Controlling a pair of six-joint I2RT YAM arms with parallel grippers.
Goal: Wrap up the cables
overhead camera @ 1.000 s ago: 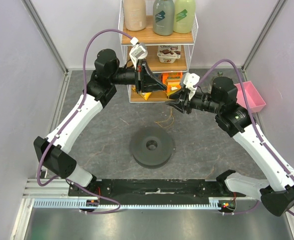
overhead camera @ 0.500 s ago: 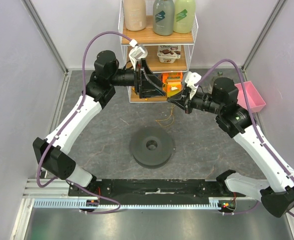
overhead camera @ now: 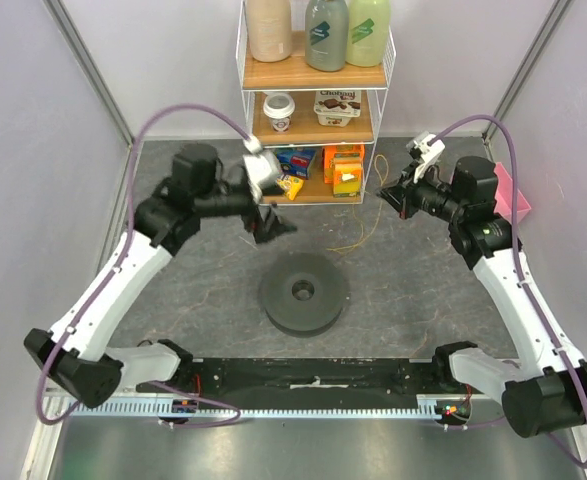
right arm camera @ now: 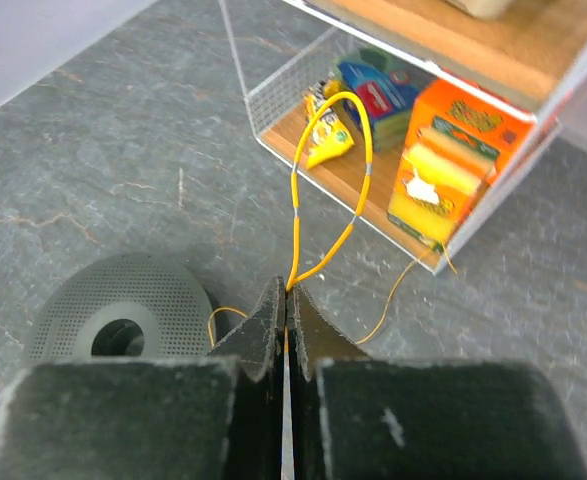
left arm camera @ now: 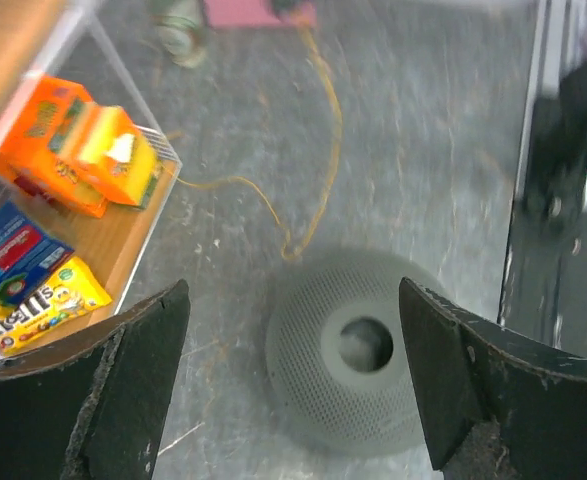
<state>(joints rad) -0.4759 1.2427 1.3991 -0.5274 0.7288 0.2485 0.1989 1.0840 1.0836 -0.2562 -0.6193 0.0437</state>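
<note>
Yellow wire (right arm camera: 296, 200) is looping up out of the right gripper (right arm camera: 286, 290), whose fingers are pinching it tight, a grip both the right wrist view and the top view are showing. Overhead, the strand is trailing across the table toward the dark grey spool (overhead camera: 304, 292). The left gripper (left arm camera: 291, 290) is hanging spread wide above that spool, holding nothing; its camera is showing the wire reaching the spool's rim.
</note>
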